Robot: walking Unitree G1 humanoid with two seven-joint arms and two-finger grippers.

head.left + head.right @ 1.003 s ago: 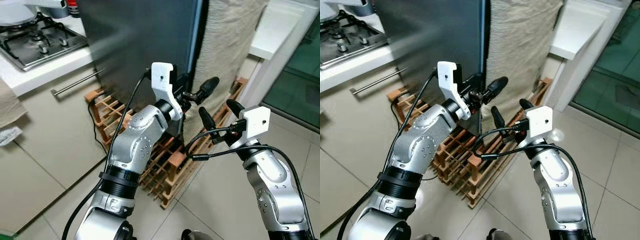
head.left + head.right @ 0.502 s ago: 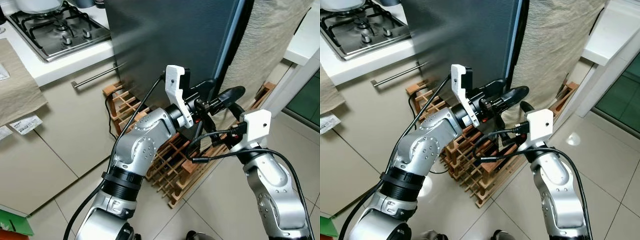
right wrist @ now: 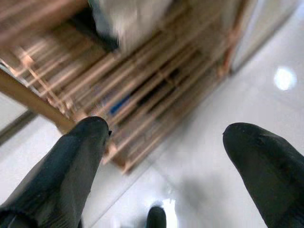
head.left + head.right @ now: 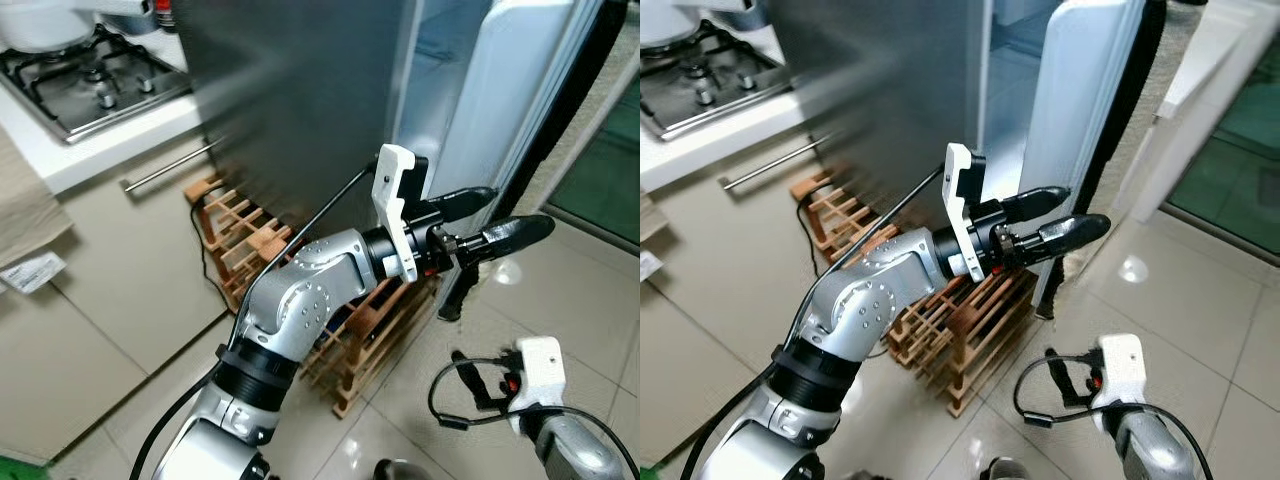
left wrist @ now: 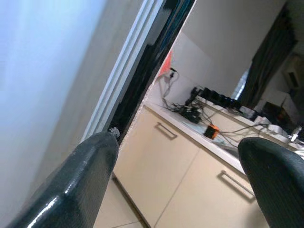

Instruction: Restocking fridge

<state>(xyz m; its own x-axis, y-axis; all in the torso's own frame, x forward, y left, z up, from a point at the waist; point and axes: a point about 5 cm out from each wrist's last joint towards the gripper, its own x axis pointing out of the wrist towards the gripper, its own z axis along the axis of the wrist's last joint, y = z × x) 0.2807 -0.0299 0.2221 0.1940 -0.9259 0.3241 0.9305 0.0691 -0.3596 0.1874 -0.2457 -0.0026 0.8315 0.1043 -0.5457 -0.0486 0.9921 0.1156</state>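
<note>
We see the fridge [image 4: 300, 90] taking up the upper middle of the head view, a tall dark grey steel body whose front runs from about eleven o'clock down toward the centre. Its door [image 4: 520, 90] stands swung open at one o'clock, pale inner face toward us and a black seal strip down its outer edge, with a slice of the bluish lit interior showing between door and body.

At ten o'clock sits a pale counter [image 4: 90, 140] with a gas hob [image 4: 90, 85] on it; below runs a beige cabinet front with a long metal bar handle [image 4: 170, 165]. A wooden wine rack [image 4: 330, 320] stands on the tiled floor [image 4: 590, 290] against the foot of the fridge, near the centre and toward six o'clock.

Our left arm reaches from seven o'clock up to the middle, and our left gripper [image 4: 495, 222] hangs at about three o'clock of centre, just in front of the lower part of the open door. Its two black fingers are spread apart with nothing between them; in the left wrist view the door's pale face and black seal [image 5: 156, 52] lie beside one fingertip [image 5: 80, 166], though we cannot tell whether it touches.

Our right gripper [image 3: 166, 156] is low at five o'clock, to the left of its white wrist block [image 4: 538, 365]. Its fingers are wide apart and empty, pointed at the wine rack and floor.
</note>
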